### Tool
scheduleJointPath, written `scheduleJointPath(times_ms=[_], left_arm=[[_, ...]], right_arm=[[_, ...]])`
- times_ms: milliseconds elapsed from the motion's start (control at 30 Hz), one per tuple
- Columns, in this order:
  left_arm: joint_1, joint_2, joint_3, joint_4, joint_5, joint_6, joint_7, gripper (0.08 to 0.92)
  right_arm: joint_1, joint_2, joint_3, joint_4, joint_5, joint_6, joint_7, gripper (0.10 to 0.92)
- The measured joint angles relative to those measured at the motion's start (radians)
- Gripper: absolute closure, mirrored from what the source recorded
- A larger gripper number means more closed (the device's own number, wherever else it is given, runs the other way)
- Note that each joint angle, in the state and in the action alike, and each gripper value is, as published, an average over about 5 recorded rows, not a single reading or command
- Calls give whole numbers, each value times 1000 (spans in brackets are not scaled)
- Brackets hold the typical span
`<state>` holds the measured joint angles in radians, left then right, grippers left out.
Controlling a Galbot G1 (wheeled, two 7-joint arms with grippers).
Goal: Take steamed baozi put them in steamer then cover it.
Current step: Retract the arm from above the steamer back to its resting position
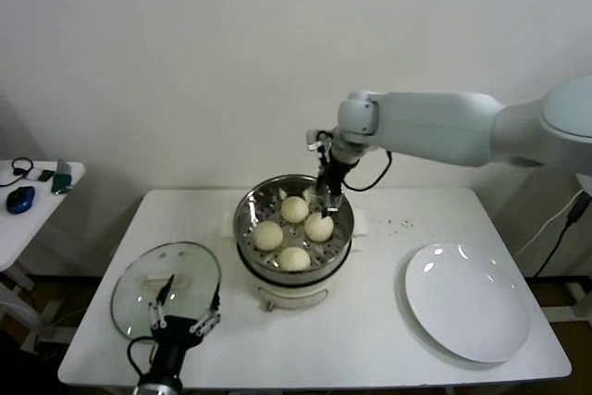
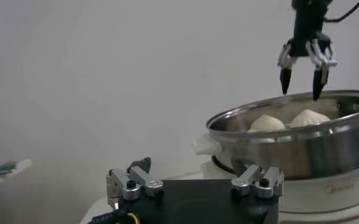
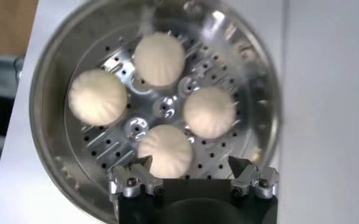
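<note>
The steel steamer [image 1: 248,215] stands on its cream pot base at the table's middle and holds several cream-white baozi [image 1: 294,209]. My right gripper [image 1: 328,193] hangs open and empty just above the steamer's far right side. In the right wrist view the gripper [image 3: 190,164] looks straight down on the baozi [image 3: 164,151] in the perforated basket [image 3: 51,79]. The glass cover [image 1: 139,275] lies flat on the table at front left. My left gripper [image 1: 188,314] is open and empty at the cover's near edge. The left wrist view shows that gripper [image 2: 194,173], the steamer [image 2: 301,146] and the right gripper [image 2: 301,79].
An empty white plate [image 1: 467,301] lies at the table's front right. A small side table [image 1: 37,205] with a blue mouse [image 1: 20,199] stands to the far left. A white wall is behind the table.
</note>
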<state>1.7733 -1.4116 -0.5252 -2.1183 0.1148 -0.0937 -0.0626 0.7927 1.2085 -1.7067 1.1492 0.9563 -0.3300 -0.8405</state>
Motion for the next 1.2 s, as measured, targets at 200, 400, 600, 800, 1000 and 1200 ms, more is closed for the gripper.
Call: scheduleJointPath(times_ms=[200, 400, 600, 800, 1000, 1200], left_arm=[[-18, 0, -3, 3, 16, 10, -2, 177], [-36, -3, -5, 13, 39, 23, -9, 177], [-51, -7, -3, 21, 78, 27, -14, 177], [-57, -15, -4, 25, 116, 32, -19, 177], [-63, -14, -16, 20, 141, 43, -24, 177], [-77, -8, -28, 19, 186, 56, -31, 177]], right_arm=[[-27, -150, 64, 70, 20, 122, 162, 203], [-142, -315, 213, 145, 12, 224, 314, 202], [-355, -459, 466, 209, -23, 298, 419, 203], [-591, -574, 725, 274, -62, 359, 499, 203], [-874, -635, 1029, 338, -115, 392, 552, 203], [-1211, -627, 1396, 397, -194, 403, 581, 203]])
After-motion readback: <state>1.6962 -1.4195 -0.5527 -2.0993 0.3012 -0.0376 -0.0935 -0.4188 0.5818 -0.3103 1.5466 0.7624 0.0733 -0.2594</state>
